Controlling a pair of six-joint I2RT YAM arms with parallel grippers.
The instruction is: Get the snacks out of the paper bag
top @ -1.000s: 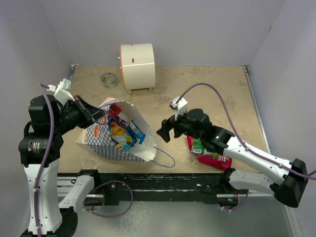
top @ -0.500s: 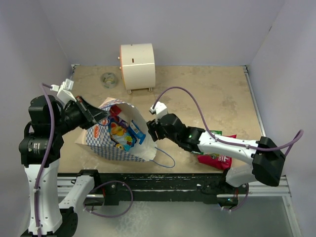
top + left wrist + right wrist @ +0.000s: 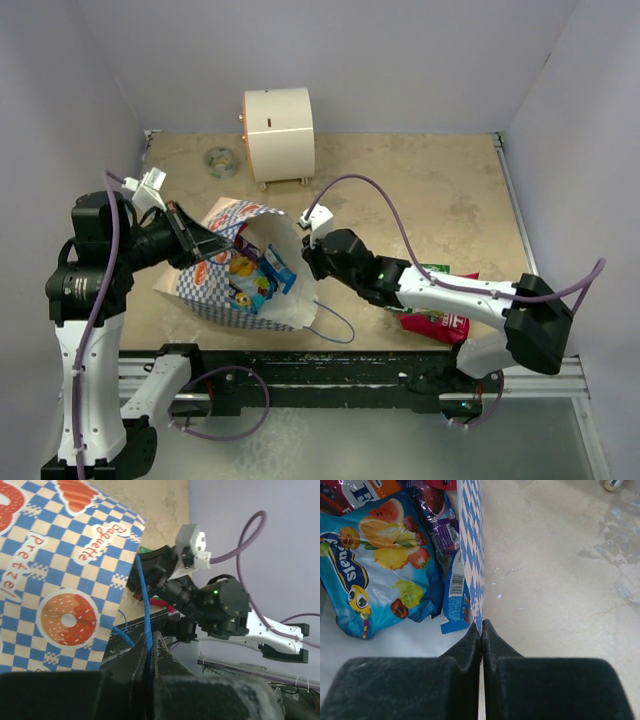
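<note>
Here the paper bag [image 3: 225, 295] lies on its side at the lower left of the counter [image 3: 420, 190] in the top view, its white-lined mouth facing up and to the right. The left claw [image 3: 222, 243] sits at the upper left rim of that mouth. In the left wrist view it is pinched tight on the blue cord handle [image 3: 142, 595], which runs up out of the fingertips to the checkered wall printed with a doughnut and the words Baguette and Pretzel.

The right claw [image 3: 306, 262] meets the bag from the opposite side, at the right edge of the mouth. In the right wrist view its 2 fingers [image 3: 465, 650] are closed together on the thin blue-and-white wall, which enters the tips from above. Left of that wall, inside the bag, lie the snacks: a blue fruit-gummy packet [image 3: 375, 575], a purple packet [image 3: 437, 515] above it, and a small blue packet [image 3: 454, 597] touching the wall just beside the claw's tips.

2 more lie on the counter at the lower right of the top view, a red packet [image 3: 440, 322] and a green packet [image 3: 432, 270], both partly hidden by the right arm. A second cord handle [image 3: 338, 322] loops on the counter below the mouth. A cream cylindrical box [image 3: 278, 130] stands at upper centre, with a small round ring [image 3: 220, 159] to its left.
</note>
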